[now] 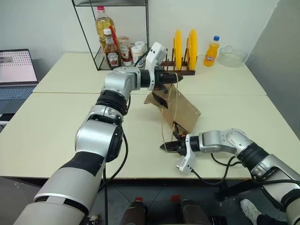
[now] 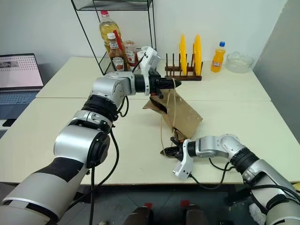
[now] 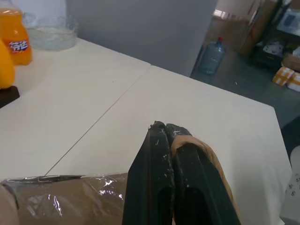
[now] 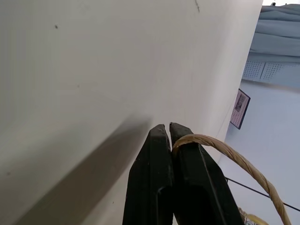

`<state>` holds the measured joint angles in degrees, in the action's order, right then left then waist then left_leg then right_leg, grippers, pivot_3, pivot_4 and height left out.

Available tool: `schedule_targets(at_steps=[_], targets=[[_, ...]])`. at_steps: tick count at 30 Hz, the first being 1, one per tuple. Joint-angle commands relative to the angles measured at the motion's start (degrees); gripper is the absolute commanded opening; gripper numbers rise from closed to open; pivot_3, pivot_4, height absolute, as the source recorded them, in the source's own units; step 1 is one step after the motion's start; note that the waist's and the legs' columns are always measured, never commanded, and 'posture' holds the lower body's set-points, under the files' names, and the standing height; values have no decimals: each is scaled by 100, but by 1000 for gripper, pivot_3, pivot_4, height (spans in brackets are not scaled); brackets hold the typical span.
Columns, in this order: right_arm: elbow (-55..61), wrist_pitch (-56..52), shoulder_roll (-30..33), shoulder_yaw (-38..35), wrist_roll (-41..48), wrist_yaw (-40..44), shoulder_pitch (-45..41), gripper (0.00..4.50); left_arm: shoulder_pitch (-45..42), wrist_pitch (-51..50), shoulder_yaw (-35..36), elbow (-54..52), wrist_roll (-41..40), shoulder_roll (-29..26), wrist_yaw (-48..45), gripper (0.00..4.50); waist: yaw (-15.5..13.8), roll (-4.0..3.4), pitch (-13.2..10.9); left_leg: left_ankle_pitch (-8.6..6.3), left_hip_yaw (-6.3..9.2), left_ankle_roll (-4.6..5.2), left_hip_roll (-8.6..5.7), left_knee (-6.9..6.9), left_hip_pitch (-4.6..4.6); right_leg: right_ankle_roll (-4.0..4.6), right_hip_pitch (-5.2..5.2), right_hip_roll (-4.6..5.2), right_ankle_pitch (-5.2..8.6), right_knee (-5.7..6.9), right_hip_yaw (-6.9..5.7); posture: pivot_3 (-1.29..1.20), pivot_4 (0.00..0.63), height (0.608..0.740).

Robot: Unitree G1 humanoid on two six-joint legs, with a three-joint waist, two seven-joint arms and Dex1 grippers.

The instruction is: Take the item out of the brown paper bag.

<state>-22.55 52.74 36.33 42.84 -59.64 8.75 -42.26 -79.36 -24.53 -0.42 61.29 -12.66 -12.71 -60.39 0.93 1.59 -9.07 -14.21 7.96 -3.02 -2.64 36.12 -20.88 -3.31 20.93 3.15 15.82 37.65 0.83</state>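
The brown paper bag hangs tilted over the middle of the table, its mouth towards my left arm. My left gripper is shut on a tan cord handle of the bag, which loops over one finger. A thin tan cord handle runs down from the bag to my right gripper, which is shut on it just above the table near the front edge. The cord loops over one fingertip in the right wrist view. The item is hidden.
At the back stand a black wire rack with an oil bottle, a ketchup bottle and jars, a plate rack with yellow plates, an orange soda bottle and a glass bowl. A laptop sits at the far left.
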Motion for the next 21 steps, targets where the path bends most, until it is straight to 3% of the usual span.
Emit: schedule_targets(at_steps=[1,21], targets=[[-590,9,378,925,-972,464,802,65,-559,212,397,-154,-212,-9,226,0,-4,0,0,0,1,0,0,0,0,0,-2,0,0,-1,0,0,150,740],[-1176,-348,219,1278,-1449,-122,964,65,-1106,565,722,325,-210,-106,493,0,2,54,37,0,4,0,2,-3,10,-2,-12,-1,0,-5,-2,0,150,740]])
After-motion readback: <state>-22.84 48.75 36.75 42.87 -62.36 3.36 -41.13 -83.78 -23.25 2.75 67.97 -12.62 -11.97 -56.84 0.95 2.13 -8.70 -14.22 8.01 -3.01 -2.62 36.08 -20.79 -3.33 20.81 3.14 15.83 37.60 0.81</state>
